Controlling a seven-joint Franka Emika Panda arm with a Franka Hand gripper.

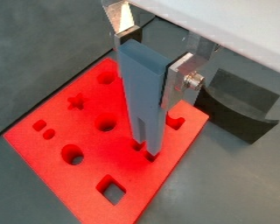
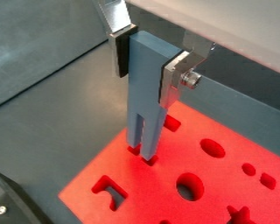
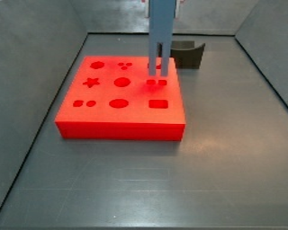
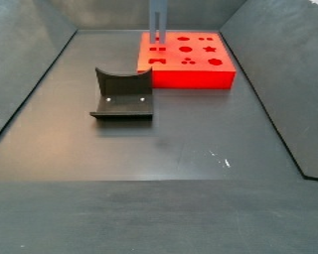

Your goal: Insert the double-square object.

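Here, in a wrist view, you see the two-finger gripper [image 1: 152, 54] with its flat silver fingers [image 1: 181, 72] pinching the top of the tall blue-grey two-pronged double-square object [image 1: 143, 96], which hangs upright. Its two prongs reach down towards the bright red foam board with shaped cut-outs [image 1: 60, 131], and the prong tips hover just above a pair of small square holes near the edge facing the dark L-shaped fixture [image 1: 241, 103]. The prongs have not gone in yet.

In a wrist view from the opposite side, the gripper [image 2: 149, 54] clamps the same blue-grey object [image 2: 147, 96] between a silver finger [image 2: 178, 74] and its partner. The prong tips hover just above the red board [image 2: 230, 188] close to one edge, with round holes and a star-shaped hole further along.

In a side view, you see the blue object [image 3: 161, 40] standing vertically over the red board [image 3: 122, 121], its lower end just above the square holes on the side nearest the fixture [image 3: 189, 54]. The gripper is mostly out of frame above.

In a side view from further off, the object [image 4: 158, 18] shows as a thin upright strip above the red board [image 4: 189, 74], while the fixture [image 4: 122, 94] sits close by on the grey floor [image 4: 189, 179].
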